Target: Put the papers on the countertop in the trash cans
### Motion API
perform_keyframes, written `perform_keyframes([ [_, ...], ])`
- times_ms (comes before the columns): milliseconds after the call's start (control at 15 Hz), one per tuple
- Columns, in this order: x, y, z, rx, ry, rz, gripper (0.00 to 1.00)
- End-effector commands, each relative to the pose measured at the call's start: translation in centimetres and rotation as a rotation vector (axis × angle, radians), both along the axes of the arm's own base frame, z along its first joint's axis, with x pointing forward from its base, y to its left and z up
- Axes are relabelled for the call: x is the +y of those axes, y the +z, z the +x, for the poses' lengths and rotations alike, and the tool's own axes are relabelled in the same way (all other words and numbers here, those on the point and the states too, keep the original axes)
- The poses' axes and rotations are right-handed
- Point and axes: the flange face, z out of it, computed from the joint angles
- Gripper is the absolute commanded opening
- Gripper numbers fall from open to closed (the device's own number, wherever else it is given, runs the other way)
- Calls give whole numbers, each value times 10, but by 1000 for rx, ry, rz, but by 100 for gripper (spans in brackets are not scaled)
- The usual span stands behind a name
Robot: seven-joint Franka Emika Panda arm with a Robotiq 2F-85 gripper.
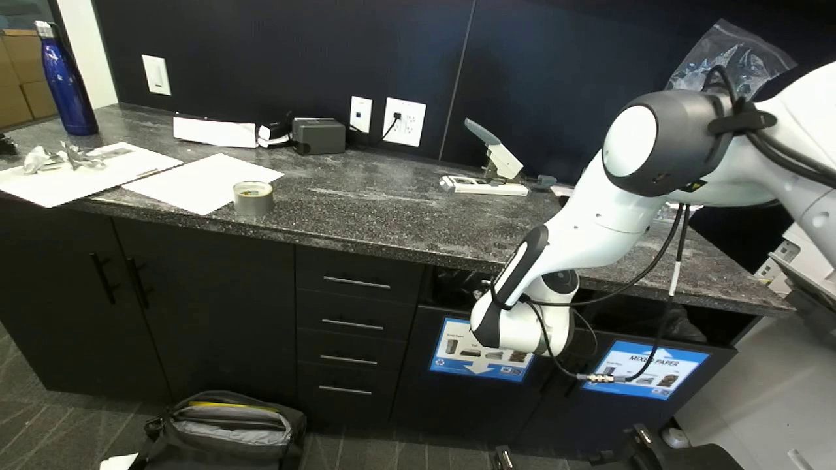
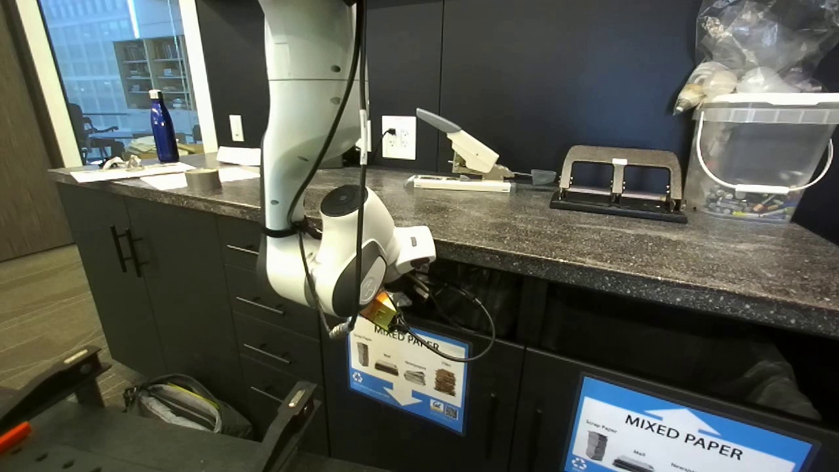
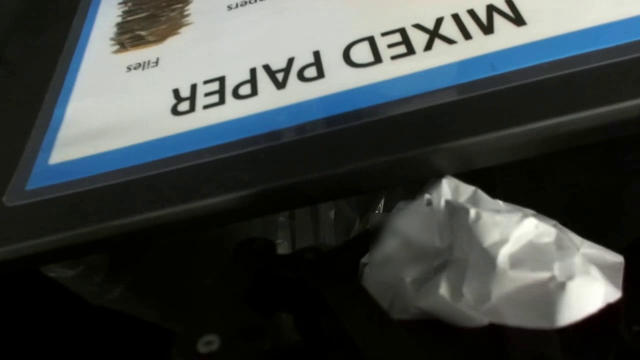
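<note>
Observed gripper [image 3: 290,270] with jaws drawn together, dim in shadow at mouth of trash can [image 2: 423,387] labelled MIXED PAPER. Noted crumpled paper wad [image 3: 500,265] at same mouth in wrist view; cannot tell whether gripped. Saw, in both exterior views, further paper wads [image 1: 40,160] on flat white sheet [image 1: 65,186] on countertop [image 1: 366,205], near blue bottle [image 1: 67,85].
</note>
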Motion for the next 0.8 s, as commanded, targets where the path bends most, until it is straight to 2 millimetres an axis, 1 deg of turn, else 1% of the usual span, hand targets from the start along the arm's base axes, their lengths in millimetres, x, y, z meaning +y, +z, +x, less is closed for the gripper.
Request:
perform_keyframes([
  [0,-4,0,6,-47,-11,-2,33],
  [67,-4,0,7,-48,-15,0,38],
  [200,-7,2,5,-42,-12,-7,52],
  [267,-8,4,4,-42,-14,-7,61],
  [467,-9,14,0,-41,-10,-8,84],
  [600,-6,23,-6,-56,1,-10,99],
  [733,-1,32,-12,-91,11,-18,100],
])
